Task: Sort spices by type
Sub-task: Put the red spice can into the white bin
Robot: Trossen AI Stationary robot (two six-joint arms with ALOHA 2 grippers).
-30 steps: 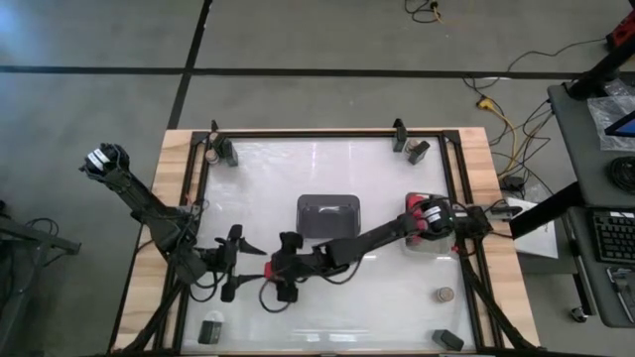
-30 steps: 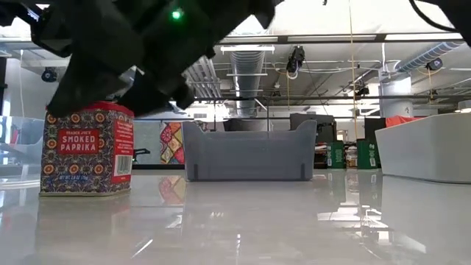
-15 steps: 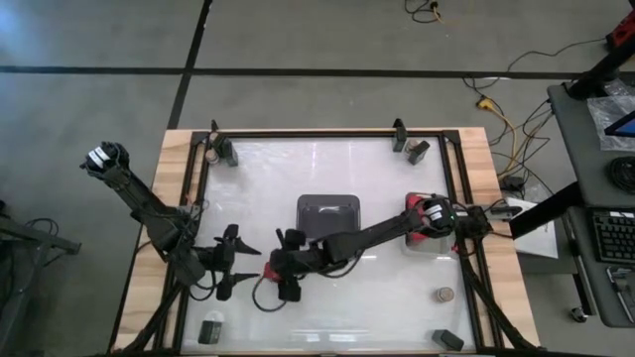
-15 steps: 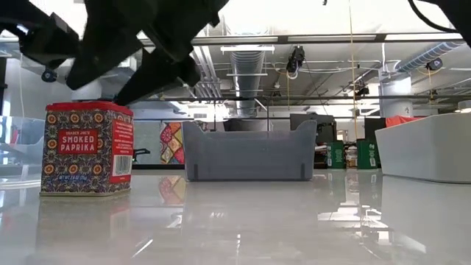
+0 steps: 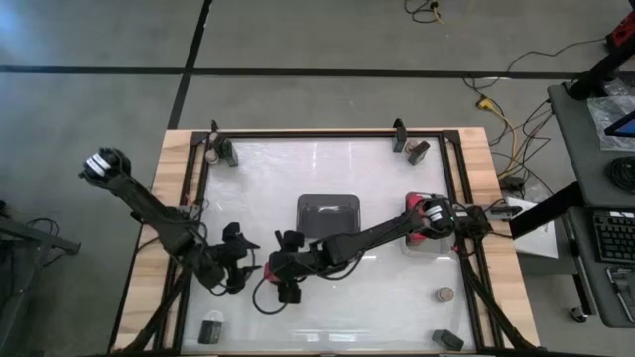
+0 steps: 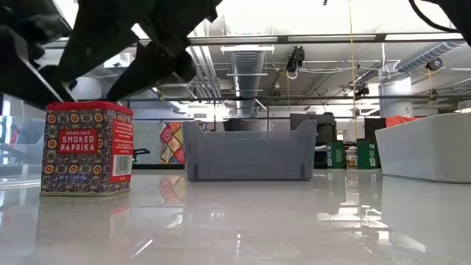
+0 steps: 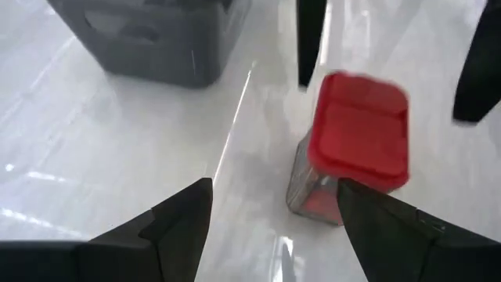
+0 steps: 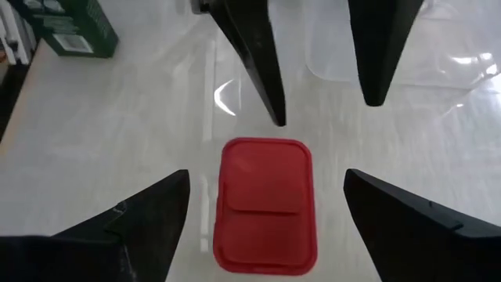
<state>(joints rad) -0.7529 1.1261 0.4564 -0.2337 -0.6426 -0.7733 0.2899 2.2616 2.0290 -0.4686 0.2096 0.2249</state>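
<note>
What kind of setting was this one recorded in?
Probably an open lab or workshop: exposed ceiling ducts in the low view, bare concrete floor with loose cables, and a desk with a keyboard beside the table.

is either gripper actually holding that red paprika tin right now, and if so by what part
Neither. The left gripper and right gripper are both open, fingers spread clear of the red-lidded paprika tin, which stands on the table.

Overhead, table-level and two close wrist views, all sharing one red-lidded paprika tin (image 8: 266,205).
</note>
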